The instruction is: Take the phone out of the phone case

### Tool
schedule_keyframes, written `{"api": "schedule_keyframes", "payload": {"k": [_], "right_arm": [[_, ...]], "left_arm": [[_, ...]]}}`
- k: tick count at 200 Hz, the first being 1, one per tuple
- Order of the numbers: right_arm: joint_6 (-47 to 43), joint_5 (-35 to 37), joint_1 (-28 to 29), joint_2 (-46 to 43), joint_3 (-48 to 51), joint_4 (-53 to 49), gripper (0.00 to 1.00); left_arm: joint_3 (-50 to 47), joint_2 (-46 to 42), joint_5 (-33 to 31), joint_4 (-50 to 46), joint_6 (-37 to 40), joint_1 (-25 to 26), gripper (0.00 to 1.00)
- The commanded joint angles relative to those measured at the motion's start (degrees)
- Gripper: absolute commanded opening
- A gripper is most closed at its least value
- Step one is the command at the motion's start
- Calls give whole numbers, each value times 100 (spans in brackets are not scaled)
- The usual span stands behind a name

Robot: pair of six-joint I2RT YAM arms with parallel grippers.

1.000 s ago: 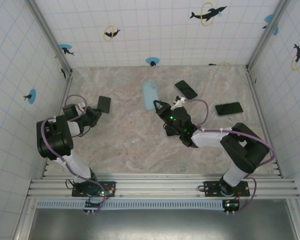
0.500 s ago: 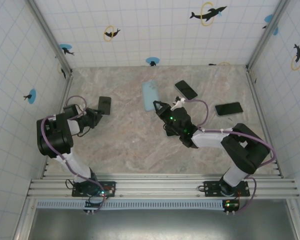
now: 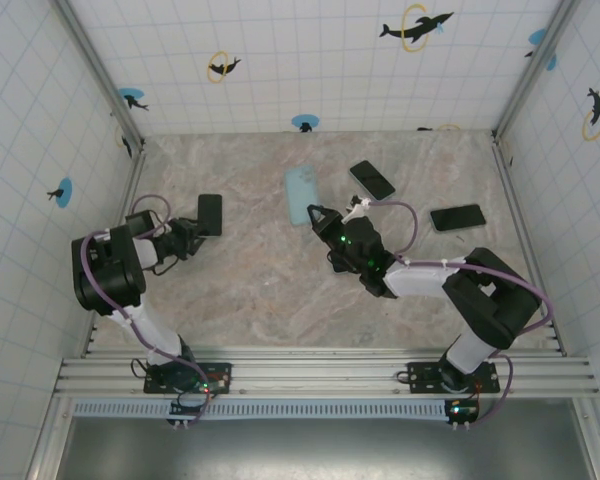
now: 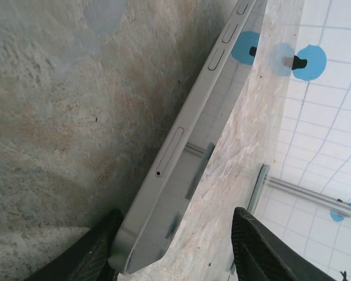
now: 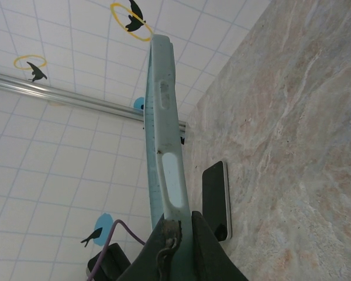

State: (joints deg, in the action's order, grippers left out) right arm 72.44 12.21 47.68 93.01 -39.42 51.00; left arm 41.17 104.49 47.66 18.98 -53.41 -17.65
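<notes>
Matte marbled tabletop (image 3: 250, 290) in beige and grey, walled by glossy white tiles with dolphin stickers. At left centre of the overhead view, flat on the stone and out of its cover: slim dark phone (image 3: 210, 213) with rounded corners, and from the wrist a silvery metal edge with side buttons and a glass face mirroring the tiles. Straddled loosely by the left gripper (image 3: 193, 232), black fingers (image 4: 99, 254) spread apart. At upper centre: pale blue phone case (image 3: 300, 192), thin and soft-looking, pinched at its near end by the right gripper (image 3: 317, 216), jaws pressed together on it. Toward the upper right: second dark phone (image 3: 372, 179) and third phone (image 3: 457, 217), well apart. Wide bare stone across the lower middle, bounded by an aluminium rail (image 3: 320, 372) along the bottom.
</notes>
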Motion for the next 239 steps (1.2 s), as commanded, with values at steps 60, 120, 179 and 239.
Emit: {"api": "schedule_keyframes", "payload": {"k": [60,120,179,239], "right_arm": [[-82,161,75,-130,-97,-243,4],[-126,428,221,96,-562,-987,5],[-35,671,372,479,-1070,-1494,6],[71,945,583,1112,-1801,-2038,7]], "left_arm": [[217,81,-368,-1022,691,-108,63],[413,-73,-714,-1780,1200,-164,72],[437,-157,-806,-2098,1429,-198,75],[351,-505,-881,-2386,1607,-220,78]]}}
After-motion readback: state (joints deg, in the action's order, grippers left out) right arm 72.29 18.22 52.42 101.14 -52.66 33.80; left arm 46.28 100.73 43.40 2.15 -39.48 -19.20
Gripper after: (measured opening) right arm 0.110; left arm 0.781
